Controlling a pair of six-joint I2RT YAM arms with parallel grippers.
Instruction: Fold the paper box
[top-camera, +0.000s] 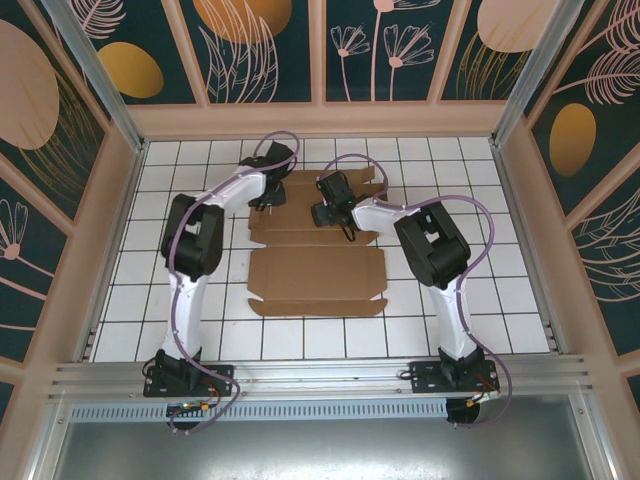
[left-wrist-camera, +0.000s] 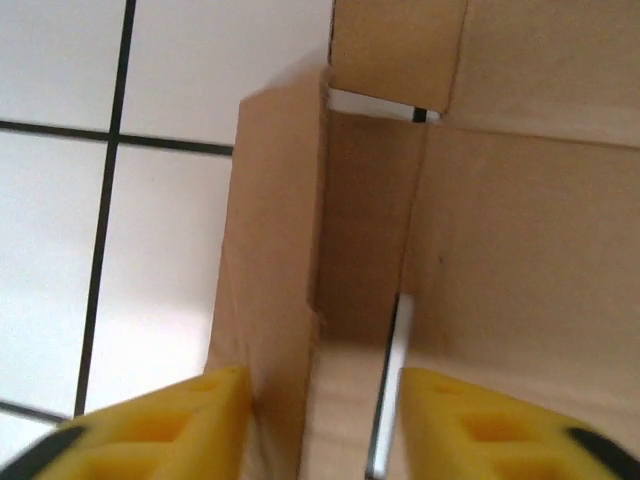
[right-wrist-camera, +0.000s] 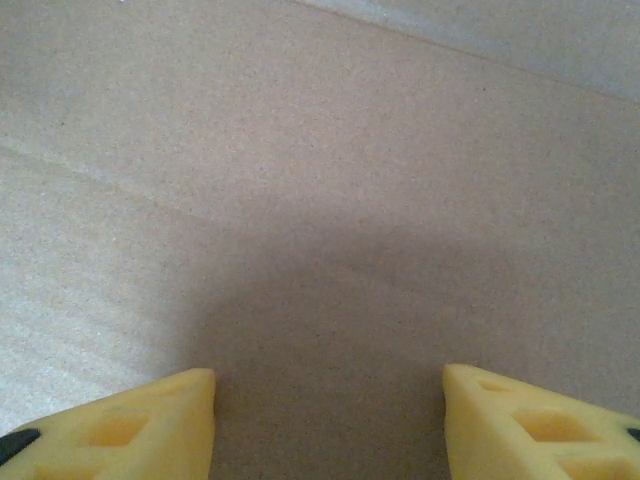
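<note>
The paper box (top-camera: 315, 270) is a brown cardboard sheet lying mostly flat in the middle of the white tiled table. My left gripper (top-camera: 264, 203) is at the sheet's far left edge. In the left wrist view its yellow fingers (left-wrist-camera: 200, 420) stand apart on either side of a raised side flap (left-wrist-camera: 270, 250), so the left gripper (left-wrist-camera: 325, 425) is open. My right gripper (top-camera: 335, 218) hovers low over the far middle panel. In the right wrist view the right gripper (right-wrist-camera: 330, 420) is open, with bare cardboard (right-wrist-camera: 320, 200) just below and nothing between the fingers.
The tiled table (top-camera: 151, 257) is boxed in by patterned walls on the left, right and far sides. A metal rail (top-camera: 320, 375) carrying both arm bases runs along the near edge. Open tiles lie to the left and right of the sheet.
</note>
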